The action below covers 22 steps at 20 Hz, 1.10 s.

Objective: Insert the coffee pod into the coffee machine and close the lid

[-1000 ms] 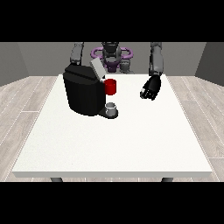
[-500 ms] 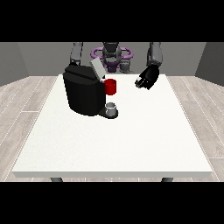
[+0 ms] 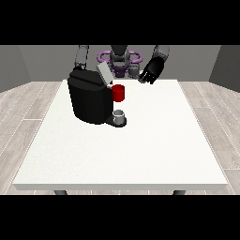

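— What differs from half a second back?

— The hand at the view's right [image 3: 149,75] has risen and drawn in toward the robot's body; it now hangs above the far edge of the white surface [image 3: 140,150], up and to the right of the coffee machine [image 3: 91,99]. A second ago it was lower and further right.

— Is it holding anything?

— Its fingers look curled downward, but I cannot tell whether anything sits between them.

— And the pod?

— I cannot plainly pick it out. A grey thing [image 3: 120,115] sits on the machine's base at its front, where it was before, though I cannot say that it is the pod.

— The machine itself?

— Unmoved, on the surface's left part. Its lid [image 3: 104,74] stands tilted open, and a red thing at the machine [image 3: 118,93] shows just under it.

— The other hand?

— Hidden behind the machine; only its arm [image 3: 81,57] shows.
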### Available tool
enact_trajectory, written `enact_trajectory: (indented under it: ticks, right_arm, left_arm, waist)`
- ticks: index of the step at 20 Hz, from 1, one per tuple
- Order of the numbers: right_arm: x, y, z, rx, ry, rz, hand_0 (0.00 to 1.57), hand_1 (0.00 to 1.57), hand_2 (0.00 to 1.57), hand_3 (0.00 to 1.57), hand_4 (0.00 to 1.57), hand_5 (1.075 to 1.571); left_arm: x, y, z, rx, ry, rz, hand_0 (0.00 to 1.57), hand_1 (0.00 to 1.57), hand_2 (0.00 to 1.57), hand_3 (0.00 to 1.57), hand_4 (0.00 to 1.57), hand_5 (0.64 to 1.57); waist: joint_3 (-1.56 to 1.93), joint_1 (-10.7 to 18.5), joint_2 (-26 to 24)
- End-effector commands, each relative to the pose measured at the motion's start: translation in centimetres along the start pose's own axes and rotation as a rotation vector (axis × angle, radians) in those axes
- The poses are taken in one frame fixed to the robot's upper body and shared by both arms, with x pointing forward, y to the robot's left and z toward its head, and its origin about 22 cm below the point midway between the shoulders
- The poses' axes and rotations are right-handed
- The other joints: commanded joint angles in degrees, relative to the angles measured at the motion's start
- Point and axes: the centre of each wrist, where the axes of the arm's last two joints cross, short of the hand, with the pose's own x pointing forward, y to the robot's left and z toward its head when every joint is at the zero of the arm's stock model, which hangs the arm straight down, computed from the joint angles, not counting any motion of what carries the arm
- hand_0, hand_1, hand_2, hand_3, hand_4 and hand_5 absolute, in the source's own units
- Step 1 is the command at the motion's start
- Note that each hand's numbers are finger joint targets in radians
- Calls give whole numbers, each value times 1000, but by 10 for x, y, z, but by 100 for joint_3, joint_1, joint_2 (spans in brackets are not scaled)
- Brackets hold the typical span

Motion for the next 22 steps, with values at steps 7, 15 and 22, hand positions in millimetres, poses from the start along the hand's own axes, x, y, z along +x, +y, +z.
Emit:
enact_trajectory:
  ticks: [7,15,22]
  right_arm:
    - [24,32,-4,47,-107,-45,0,0,0,0,0,1571]
    - [46,21,-2,59,-200,-26,0,0,0,0,0,1571]
    - [88,-14,-32,-29,-272,-39,0,0,0,0,0,1571]
  left_arm:
    - [73,82,-17,92,-39,66,1221,1221,1266,1292,509,1571]
    - [46,134,9,189,18,43,1155,1155,1247,1266,484,1571]
    - [54,151,14,238,-28,8,1265,1265,1303,1256,465,1571]
  waist:
    - [4,-416,236]
    - [0,-1031,502]
    - [1,-889,1018]
